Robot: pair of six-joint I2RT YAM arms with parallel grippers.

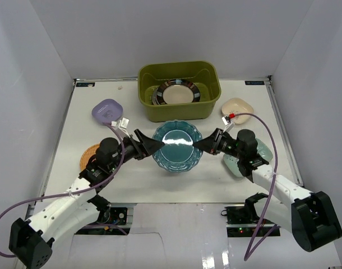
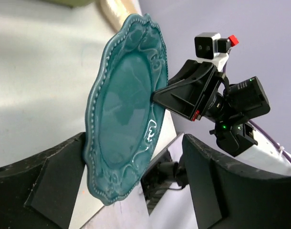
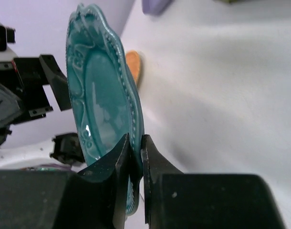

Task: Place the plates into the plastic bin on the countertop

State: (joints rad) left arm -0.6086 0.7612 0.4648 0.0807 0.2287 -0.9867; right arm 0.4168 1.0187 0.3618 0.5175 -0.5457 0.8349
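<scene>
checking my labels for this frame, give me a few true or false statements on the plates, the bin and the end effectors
1. The right end effector is shut on the rim of the teal plate. True.
2. The left end effector also clamps that plate. False: it stands wide open, with the plate's rim between its jaws.
3. The green bin is empty. False: a black-rimmed plate lies in it.
4. A lavender plate sits on the counter, outside the bin. True.

Top external: high, behind arm bases, looks down on whole countertop [image 1: 176, 188]. Left wrist: close-up, faces rightward at right arm [image 2: 233, 102]. Right wrist: close-up, faces leftward at left arm [image 3: 21, 98]. All 3 views share teal plate [image 1: 177, 147].
</scene>
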